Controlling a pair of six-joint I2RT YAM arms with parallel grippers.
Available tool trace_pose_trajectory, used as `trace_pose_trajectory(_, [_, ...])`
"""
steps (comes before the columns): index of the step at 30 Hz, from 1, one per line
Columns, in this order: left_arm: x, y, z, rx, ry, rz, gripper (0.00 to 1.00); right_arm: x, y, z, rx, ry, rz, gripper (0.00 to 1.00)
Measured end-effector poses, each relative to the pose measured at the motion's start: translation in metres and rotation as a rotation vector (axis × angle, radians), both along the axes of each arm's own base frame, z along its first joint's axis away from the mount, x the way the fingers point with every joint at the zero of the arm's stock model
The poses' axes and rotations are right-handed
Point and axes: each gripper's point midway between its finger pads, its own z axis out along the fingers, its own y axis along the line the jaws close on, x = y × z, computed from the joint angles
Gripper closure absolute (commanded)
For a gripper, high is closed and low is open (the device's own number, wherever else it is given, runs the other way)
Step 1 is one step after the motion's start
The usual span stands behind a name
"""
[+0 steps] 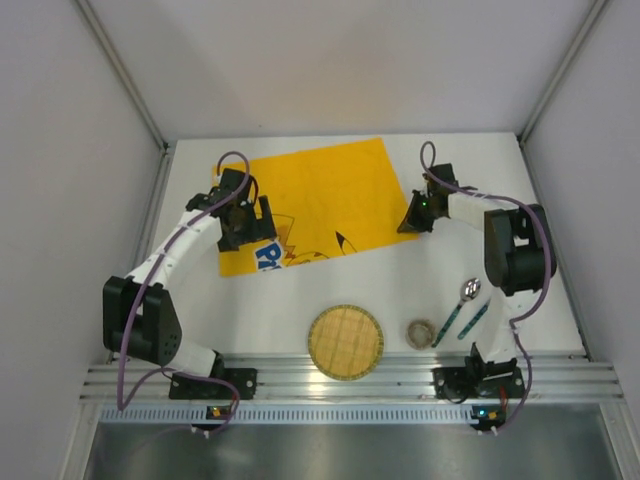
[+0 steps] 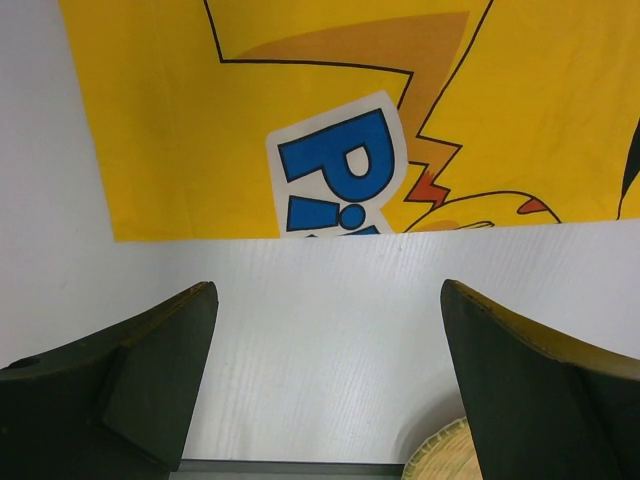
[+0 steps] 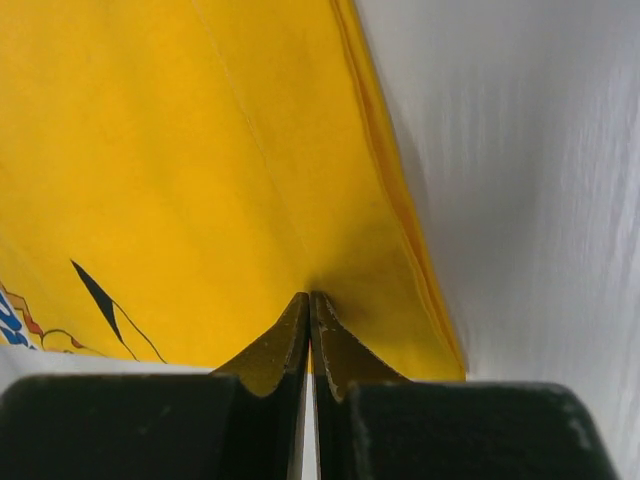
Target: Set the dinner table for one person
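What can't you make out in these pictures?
- Top view: the small round item beside the woven disc is too small to identify.
- Top view: the left hand covers some print on the yellow mat.
- Left wrist view: the woven disc is cut off by the bottom edge.
- Right wrist view: the right hand, shut on the yellow mat, hides the pinched spot.

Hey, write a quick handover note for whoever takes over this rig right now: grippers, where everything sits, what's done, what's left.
The left gripper is open and empty, over the yellow mat by its near left corner.
The right gripper is shut on the yellow mat at its right edge.
The mat lies flat but askew, far centre.
The woven round plate, small cup, spoon and teal-handled utensil sit near the front edge, off the mat.
Done: mat spread.
Left: probably square the mat, then place the tableware on it.
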Motion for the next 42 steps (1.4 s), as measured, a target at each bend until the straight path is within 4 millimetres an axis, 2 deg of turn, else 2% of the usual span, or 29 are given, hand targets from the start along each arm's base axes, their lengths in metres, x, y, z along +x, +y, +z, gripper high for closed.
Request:
trace_pose_trajectory(7, [-0.001, -0.013, -0.003, -0.061, 0.004, -0.048, 0.04, -0.064, -0.02, -0.003, -0.027, 0.091, -0.027, 1.0])
trace_pose_trajectory(12, [-0.01, -0.042, -0.008, -0.14, 0.01, -0.173, 0.04, -0.105, -0.029, -0.005, -0.05, 0.169, -0.041, 1.0])
trace_pose_trajectory(19, [-0.036, -0.085, -0.016, -0.22, 0.044, -0.359, 0.07, -0.151, -0.038, -0.004, -0.076, 0.25, -0.058, 1.0])
trace_pose_trajectory(22, [-0.046, -0.094, -0.019, -0.242, 0.062, -0.412, 0.09, -0.158, -0.041, 0.002, -0.087, 0.257, -0.063, 0.98])
trace_pose_trajectory(23, [-0.05, -0.098, -0.02, -0.254, 0.069, -0.433, 0.1, -0.158, -0.042, 0.005, -0.092, 0.25, -0.063, 0.81])
trace_pose_trajectory(26, [-0.058, -0.103, -0.023, -0.265, 0.084, -0.474, 0.09, -0.157, -0.044, 0.015, -0.106, 0.234, -0.057, 0.38])
trace_pose_trajectory(27, [-0.062, -0.105, -0.025, -0.269, 0.092, -0.489, 0.09, -0.154, -0.045, 0.02, -0.112, 0.224, -0.049, 0.33])
trace_pose_trajectory(29, [-0.071, -0.109, -0.031, -0.279, 0.112, -0.522, 0.1, -0.145, -0.046, 0.033, -0.128, 0.189, -0.033, 0.29])
trace_pose_trajectory(33, [-0.096, -0.12, -0.041, -0.334, 0.169, -0.599, 0.11, -0.117, -0.049, 0.073, -0.152, 0.063, -0.021, 0.28])
trace_pose_trajectory(36, [-0.116, -0.131, -0.047, -0.38, 0.215, -0.671, 0.11, -0.112, -0.051, 0.095, -0.163, -0.009, -0.017, 0.28])
trace_pose_trajectory(39, [-0.135, -0.144, -0.056, -0.424, 0.26, -0.747, 0.1, -0.119, -0.054, 0.101, -0.175, -0.021, -0.017, 0.27])
trace_pose_trajectory(42, [-0.15, -0.154, -0.068, -0.463, 0.301, -0.795, 0.11, -0.132, -0.057, 0.092, -0.184, 0.008, -0.01, 0.28])
